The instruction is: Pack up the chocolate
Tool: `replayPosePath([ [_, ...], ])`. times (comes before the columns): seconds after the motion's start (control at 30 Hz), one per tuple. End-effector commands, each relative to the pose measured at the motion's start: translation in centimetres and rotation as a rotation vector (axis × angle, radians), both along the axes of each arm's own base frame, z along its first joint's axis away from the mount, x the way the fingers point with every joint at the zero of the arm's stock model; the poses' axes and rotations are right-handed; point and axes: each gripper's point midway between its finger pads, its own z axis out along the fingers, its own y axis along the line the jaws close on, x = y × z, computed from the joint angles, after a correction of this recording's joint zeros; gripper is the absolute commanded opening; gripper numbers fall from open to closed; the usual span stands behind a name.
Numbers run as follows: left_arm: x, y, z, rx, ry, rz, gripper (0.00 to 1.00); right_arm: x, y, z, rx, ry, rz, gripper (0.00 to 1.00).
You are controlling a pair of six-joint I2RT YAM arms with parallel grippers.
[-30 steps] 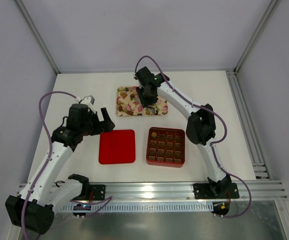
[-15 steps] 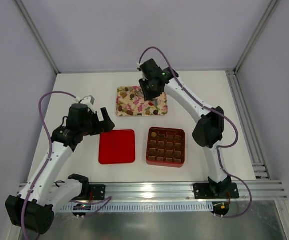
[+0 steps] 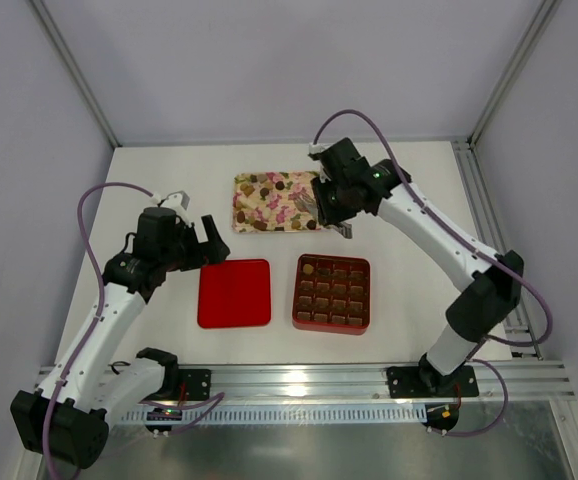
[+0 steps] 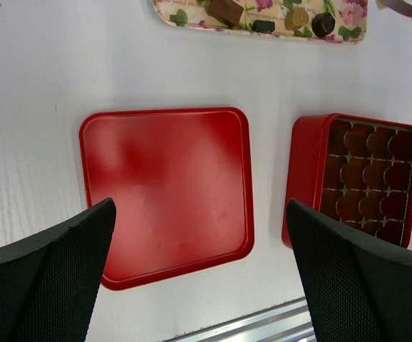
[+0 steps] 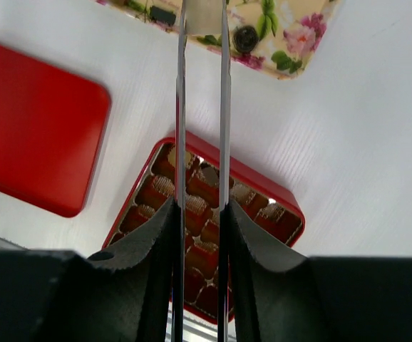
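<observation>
Several pieces of chocolate (image 4: 225,10) lie on the floral tray (image 3: 269,200), among them a dark round one (image 5: 245,37). My right gripper (image 3: 341,228) hangs over the table between the tray's right end and the red box (image 3: 297,295). Its long thin metal fingertips (image 5: 181,107) are nearly together, shut on a pale piece (image 5: 203,13). The box has a brown gridded insert, and a tan piece (image 3: 309,268) sits in its far left corner cell. My left gripper (image 3: 204,243) stands wide open above the red lid (image 4: 167,192), holding nothing.
The red lid (image 3: 234,293) lies flat to the left of the box. An aluminium rail (image 3: 299,380) runs along the near edge and another (image 3: 489,240) along the right side. Grey walls close in the back and sides.
My right gripper has lifted off the floral tray and swung right and nearer, toward the red box, its fingertips closing slightly. The left arm has not moved.
</observation>
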Motion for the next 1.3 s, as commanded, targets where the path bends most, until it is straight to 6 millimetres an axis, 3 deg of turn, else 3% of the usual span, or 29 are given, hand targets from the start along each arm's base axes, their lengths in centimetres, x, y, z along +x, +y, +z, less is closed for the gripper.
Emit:
replayPosePath([
  [0.0, 0.5, -0.3, 1.5, -0.015, -0.048, -0.016, 1.00, -1.9, -1.2, 3.2, 0.092, -0.085, -0.030, 0.31],
  [0.03, 0.4, -0.2, 1.5, -0.014, -0.047, -0.016, 1.00, -2.9, -1.9, 1.8, 0.078, -0.056, -0.033, 0.31],
  [0.1, 0.4, -0.2, 1.4, -0.014, -0.045, -0.016, 1.00, -4.6, -2.9, 2.6, 0.106, -0.074, -0.041, 0.31],
  [0.13, 0.4, -0.3, 1.5, -0.015, -0.048, -0.017, 1.00, -5.6, -3.6, 1.1, 0.085, -0.042, -0.043, 0.31],
  [0.17, 0.4, -0.3, 1.5, -0.015, -0.046, -0.017, 1.00, -6.5, -4.5, 2.0, 0.103, -0.069, -0.050, 0.31],
  [0.2, 0.4, -0.3, 1.4, -0.015, -0.045, -0.017, 1.00, -7.5, -5.2, 0.5, 0.082, -0.038, -0.058, 0.31],
  [0.3, 0.4, -0.3, 1.5, -0.015, -0.045, -0.015, 1.00, -9.8, -6.5, 0.7, 0.117, -0.045, -0.068, 0.31],
  [0.33, 0.4, -0.3, 1.4, -0.014, -0.043, -0.015, 1.00, -10.7, -7.1, -0.5, 0.104, -0.016, -0.080, 0.31],
  [0.4, 0.5, -0.3, 1.4, -0.014, -0.042, -0.015, 1.00, -11.7, -8.0, -0.2, 0.117, -0.032, -0.092, 0.31],
  [0.5, 0.5, -0.3, 1.4, -0.013, -0.042, -0.016, 1.00, -13.1, -8.9, -1.5, 0.114, -0.007, -0.108, 0.32],
  [1.1, 0.5, -0.2, 1.0, -0.006, -0.031, -0.011, 1.00, -15.3, -9.6, -4.1, 0.118, 0.055, -0.109, 0.32],
  [1.27, 0.5, -0.2, 1.1, -0.008, -0.032, -0.011, 1.00, -15.4, -9.6, -4.3, 0.118, 0.054, -0.110, 0.38],
])
